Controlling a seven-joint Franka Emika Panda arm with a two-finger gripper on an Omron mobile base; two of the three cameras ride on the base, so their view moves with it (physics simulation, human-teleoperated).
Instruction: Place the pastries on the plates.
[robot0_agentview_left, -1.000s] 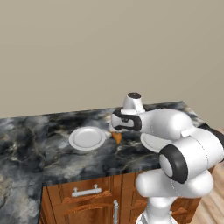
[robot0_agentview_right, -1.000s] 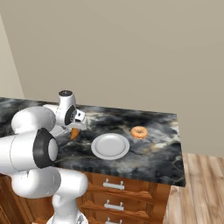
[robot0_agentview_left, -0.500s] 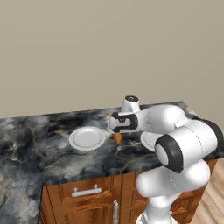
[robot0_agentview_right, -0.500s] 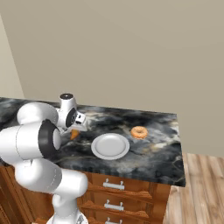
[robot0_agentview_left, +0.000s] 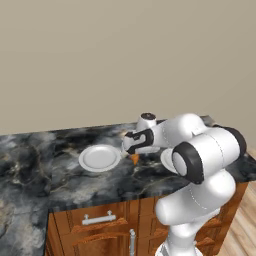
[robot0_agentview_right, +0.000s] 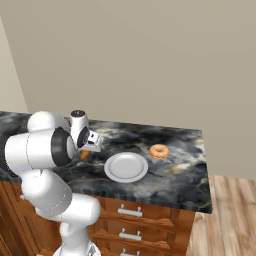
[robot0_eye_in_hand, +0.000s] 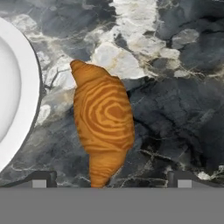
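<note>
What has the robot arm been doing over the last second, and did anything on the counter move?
The gripper has come down lower over the croissant, jaws still wide open on either side of it, nothing taken hold of yet. The elbow has swung round a little as it lowered. The croissant, the doughnut and the plate between them lie on the counter just as before.

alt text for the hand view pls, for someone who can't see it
An orange-brown croissant lies on a dark marbled countertop, seen from directly above, centred between the open jaws of the gripper, whose two dark tips stand wide on either side of its near end. The curved rim of a white plate sits beside it at the left edge.
</note>
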